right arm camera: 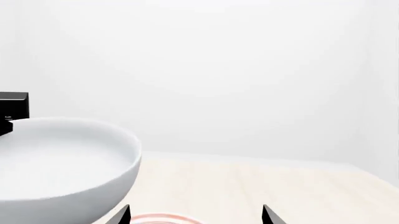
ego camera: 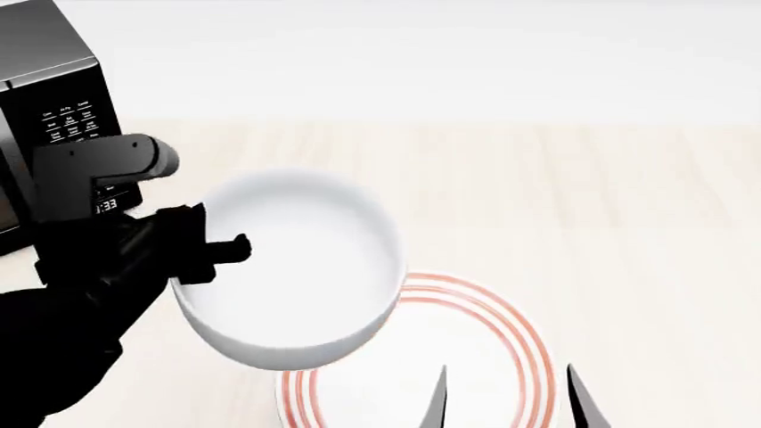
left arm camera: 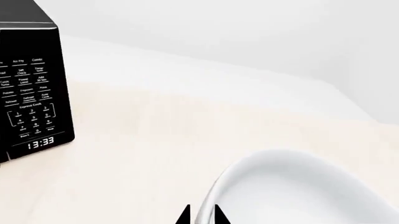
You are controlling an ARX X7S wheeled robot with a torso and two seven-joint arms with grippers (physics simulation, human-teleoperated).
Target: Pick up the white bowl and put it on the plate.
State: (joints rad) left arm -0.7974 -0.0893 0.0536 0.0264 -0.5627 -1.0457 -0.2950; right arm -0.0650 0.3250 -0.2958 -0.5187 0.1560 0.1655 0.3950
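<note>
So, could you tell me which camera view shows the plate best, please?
The head view: the plate shows its red rings from above, though the white bowl overlaps its upper left edge and the frame cuts off its near side. The right wrist view shows only a sliver of red rim at the frame's edge. The left wrist view shows none of it.

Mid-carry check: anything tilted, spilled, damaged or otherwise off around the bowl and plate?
Nothing stands out. The white bowl is empty and whole, gripped at its rim by the left gripper and carried roughly level, overlapping the plate's upper left edge in the head view. The plate lies flat. The right gripper hangs open over it.
</note>
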